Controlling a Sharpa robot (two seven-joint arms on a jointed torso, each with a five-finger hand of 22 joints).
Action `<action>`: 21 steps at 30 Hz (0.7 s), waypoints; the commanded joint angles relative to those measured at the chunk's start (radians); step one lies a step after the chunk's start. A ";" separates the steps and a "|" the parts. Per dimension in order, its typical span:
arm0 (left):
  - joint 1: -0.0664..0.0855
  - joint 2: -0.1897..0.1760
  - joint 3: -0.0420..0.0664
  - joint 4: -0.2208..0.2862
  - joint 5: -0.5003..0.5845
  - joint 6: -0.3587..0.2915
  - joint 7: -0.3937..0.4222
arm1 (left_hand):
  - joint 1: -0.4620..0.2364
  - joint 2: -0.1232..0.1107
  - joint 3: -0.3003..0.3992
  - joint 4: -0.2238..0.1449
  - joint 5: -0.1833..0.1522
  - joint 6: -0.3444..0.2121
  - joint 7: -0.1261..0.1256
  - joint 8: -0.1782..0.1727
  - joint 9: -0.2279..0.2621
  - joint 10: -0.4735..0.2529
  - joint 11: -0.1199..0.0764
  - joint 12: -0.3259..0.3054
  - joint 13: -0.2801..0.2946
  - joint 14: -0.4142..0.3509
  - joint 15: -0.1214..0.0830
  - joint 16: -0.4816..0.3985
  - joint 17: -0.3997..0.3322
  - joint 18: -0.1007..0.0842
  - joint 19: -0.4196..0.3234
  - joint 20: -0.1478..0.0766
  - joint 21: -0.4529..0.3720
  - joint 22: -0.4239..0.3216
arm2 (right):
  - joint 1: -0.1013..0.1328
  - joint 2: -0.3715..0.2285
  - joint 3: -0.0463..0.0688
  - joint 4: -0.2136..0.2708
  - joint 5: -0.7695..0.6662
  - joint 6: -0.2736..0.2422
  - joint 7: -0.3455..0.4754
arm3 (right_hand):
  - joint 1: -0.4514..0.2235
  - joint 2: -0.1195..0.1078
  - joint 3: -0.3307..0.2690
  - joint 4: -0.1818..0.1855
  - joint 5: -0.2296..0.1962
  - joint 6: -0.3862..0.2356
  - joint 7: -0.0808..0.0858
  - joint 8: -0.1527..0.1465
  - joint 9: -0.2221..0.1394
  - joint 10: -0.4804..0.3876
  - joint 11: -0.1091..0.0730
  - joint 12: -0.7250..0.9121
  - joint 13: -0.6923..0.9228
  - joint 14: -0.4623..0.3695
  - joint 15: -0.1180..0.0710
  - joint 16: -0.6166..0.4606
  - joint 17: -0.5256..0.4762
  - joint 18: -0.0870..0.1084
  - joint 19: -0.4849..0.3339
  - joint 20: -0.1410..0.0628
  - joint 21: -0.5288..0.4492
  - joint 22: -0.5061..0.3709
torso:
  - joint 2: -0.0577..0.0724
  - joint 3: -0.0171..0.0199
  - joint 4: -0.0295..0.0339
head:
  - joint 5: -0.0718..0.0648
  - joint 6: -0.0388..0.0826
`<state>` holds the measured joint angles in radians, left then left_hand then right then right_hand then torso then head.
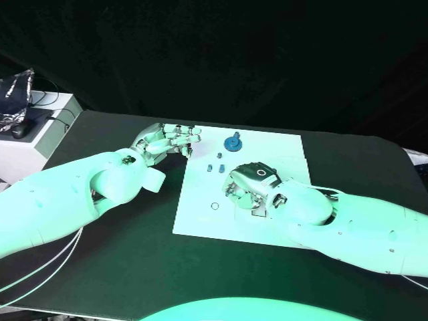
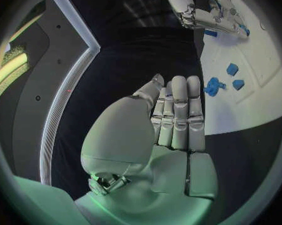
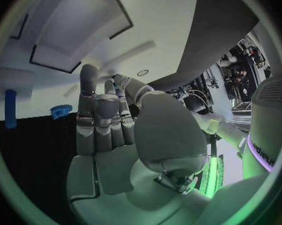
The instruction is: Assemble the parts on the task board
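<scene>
Head view, left hand (image 1: 168, 142) at task board (image 1: 272, 231) edge, right hand (image 1: 253, 187) above it

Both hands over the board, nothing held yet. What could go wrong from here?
1. The right hand hovers low beside the small blue pieces; lowering could scatter them.
2. The left hand sits at the task board edge near the blue gear; a sweep might knock it over.

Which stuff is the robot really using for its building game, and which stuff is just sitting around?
For the job:
task board
blue gear-like part
small blue parts
left hand
right hand

Just lying about:
white cabinet
silvery bag on it
</scene>
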<state>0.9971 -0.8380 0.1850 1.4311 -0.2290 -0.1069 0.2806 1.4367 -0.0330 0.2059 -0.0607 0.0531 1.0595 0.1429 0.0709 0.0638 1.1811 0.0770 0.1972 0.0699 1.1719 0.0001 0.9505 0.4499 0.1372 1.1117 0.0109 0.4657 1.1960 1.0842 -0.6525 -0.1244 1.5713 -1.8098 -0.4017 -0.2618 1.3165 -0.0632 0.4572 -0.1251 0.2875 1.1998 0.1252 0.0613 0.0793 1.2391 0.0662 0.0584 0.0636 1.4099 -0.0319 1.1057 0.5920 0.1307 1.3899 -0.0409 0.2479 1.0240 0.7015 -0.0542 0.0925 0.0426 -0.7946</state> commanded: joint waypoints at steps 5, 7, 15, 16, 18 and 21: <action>0.000 -0.002 0.001 0.004 0.003 0.017 0.002 | -0.005 -0.004 0.001 0.006 0.003 -0.008 0.002 -0.002 0.001 -0.005 -0.001 0.004 -0.001 -0.001 0.003 -0.006 0.001 -0.005 0.006 -0.002 -0.005 0.002 | -0.005 0.012 -0.008 -0.017 0.021 0.047 0.035 | -0.012 -0.017 -0.064 0.020 -0.008 -0.022 0.002 0.001 -0.010 -0.038 0.011 0.000 -0.005 -0.003 0.014 0.007 0.000 0.031 0.012 0.011 -0.021 -0.007 | 0.000 -0.0002 0.0009 | 0.000 -0.003; 0.000 -0.002 0.001 0.004 0.003 0.018 0.001 | -0.005 -0.005 0.000 0.006 0.003 -0.008 0.001 -0.002 0.001 -0.005 -0.001 0.004 -0.001 -0.001 0.003 -0.006 0.001 -0.005 0.006 -0.002 -0.005 0.002 | -0.005 0.011 -0.009 -0.017 0.024 0.040 0.039 | -0.011 -0.024 -0.084 0.029 -0.007 -0.027 0.002 0.002 -0.010 -0.049 0.014 -0.001 -0.005 -0.004 0.017 0.008 -0.001 0.033 0.019 0.014 -0.031 -0.016 | -0.001 -0.0001 -0.0002 | 0.001 -0.003; 0.000 -0.004 0.001 0.004 0.002 0.022 -0.011 | -0.006 -0.004 -0.001 0.008 0.002 -0.010 0.003 -0.003 0.001 -0.006 -0.001 0.004 -0.001 0.000 0.003 -0.006 0.001 -0.005 0.007 -0.002 -0.006 0.002 | -0.007 0.002 -0.010 -0.013 0.039 -0.024 0.050 | -0.032 -0.068 -0.224 0.080 0.007 -0.064 0.017 0.001 -0.013 -0.148 0.040 0.001 -0.005 -0.010 0.036 0.007 -0.001 0.038 0.038 0.031 -0.066 -0.052 | -0.001 0.0007 -0.0015 | 0.002 -0.002; 0.000 -0.004 0.001 0.004 0.002 0.023 -0.012 | -0.006 -0.004 -0.002 0.008 0.002 -0.010 0.003 -0.003 0.001 -0.007 0.000 0.004 -0.001 0.000 0.003 -0.006 0.001 -0.005 0.007 -0.002 -0.007 0.002 | -0.007 0.000 -0.010 -0.011 0.040 -0.038 0.052 | -0.014 -0.071 -0.273 0.099 0.006 -0.069 0.021 0.001 -0.013 -0.171 0.046 0.002 -0.005 -0.011 0.040 0.006 0.000 0.041 0.045 0.036 -0.077 -0.066 | -0.001 0.0008 -0.0011 | 0.001 -0.001; 0.000 -0.004 0.001 0.004 0.002 0.025 -0.014 | -0.007 -0.004 -0.003 0.009 0.002 -0.010 0.003 -0.002 0.001 -0.007 0.000 0.003 -0.001 0.000 0.003 -0.006 0.001 -0.005 0.007 -0.002 -0.007 0.002 | -0.008 -0.004 -0.010 -0.007 0.042 -0.056 0.054 | 0.025 -0.075 -0.323 0.145 0.006 -0.071 0.024 0.001 -0.013 -0.184 0.049 0.001 -0.005 -0.011 0.043 0.003 0.002 0.047 0.058 0.042 -0.096 -0.090 | -0.002 0.0009 -0.0007 | 0.000 -0.001; 0.000 -0.004 0.001 0.003 0.002 0.025 -0.015 | -0.007 -0.004 -0.003 0.009 0.002 -0.010 0.003 -0.002 0.001 -0.007 0.000 0.003 -0.001 0.000 0.003 -0.006 0.001 -0.005 0.007 -0.002 -0.007 0.002 | -0.008 -0.012 -0.010 0.002 0.043 -0.091 0.055 | 0.049 -0.096 -0.334 0.192 0.005 -0.081 0.025 0.001 -0.012 -0.202 0.052 0.001 -0.005 -0.011 0.045 -0.002 0.003 0.049 0.067 0.045 -0.109 -0.109 | -0.001 0.0010 -0.0008 | 0.000 0.000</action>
<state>0.9970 -0.8429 0.1849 1.4321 -0.2290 -0.1019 0.2680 1.4367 -0.0330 0.2029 -0.0578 0.0531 1.0557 0.1465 0.0709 0.0638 1.1811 0.0769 0.1971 0.0694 1.1719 0.0002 0.9506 0.4496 0.1372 1.1116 0.0108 0.4657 1.1968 1.0779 -0.6612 -0.1334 1.5681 -1.7740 -0.4404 -0.2237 1.3587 -0.1585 0.1245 0.0547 0.2940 1.1254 0.1502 0.0660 0.0678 1.0419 0.1185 0.0633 0.0578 1.3979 0.0065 1.1096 0.5939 0.1755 1.4486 0.0037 0.1428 0.9189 0.7003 -0.0533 0.0916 0.0436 -0.7959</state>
